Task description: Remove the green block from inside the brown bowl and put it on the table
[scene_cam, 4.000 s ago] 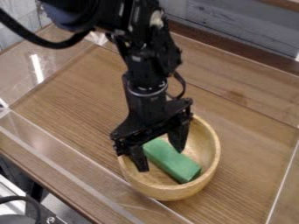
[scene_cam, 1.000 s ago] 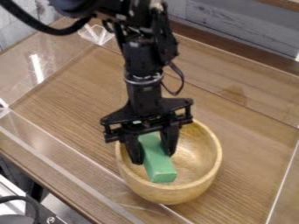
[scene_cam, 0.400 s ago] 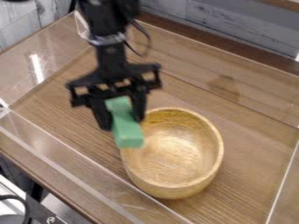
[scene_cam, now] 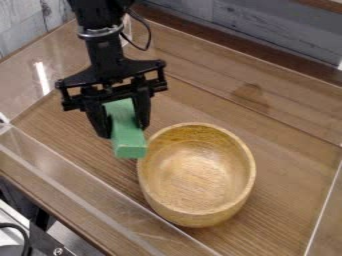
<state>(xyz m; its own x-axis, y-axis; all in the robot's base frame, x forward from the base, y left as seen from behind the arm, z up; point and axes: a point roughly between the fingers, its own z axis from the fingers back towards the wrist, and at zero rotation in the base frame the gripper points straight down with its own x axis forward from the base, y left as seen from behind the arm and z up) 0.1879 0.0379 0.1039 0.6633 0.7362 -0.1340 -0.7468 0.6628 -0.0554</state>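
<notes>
My hand (scene_cam: 120, 116) grips the green block (scene_cam: 128, 136) left of the bowl (scene_cam: 198, 173); released this high, it could bounce across the desk (scene_cam: 254, 95) or strike the rim.

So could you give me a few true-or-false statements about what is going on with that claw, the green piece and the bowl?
1. The green block is clamped in the gripper. True.
2. The brown bowl still holds the block. False: the bowl is empty.
3. The block hangs to the left of the bowl in the picture. True.
4. The gripper's jaws stand wide open with nothing between them. False: they are shut on the block.
5. The bowl is tipped on its side. False: it sits upright on the table.
</notes>
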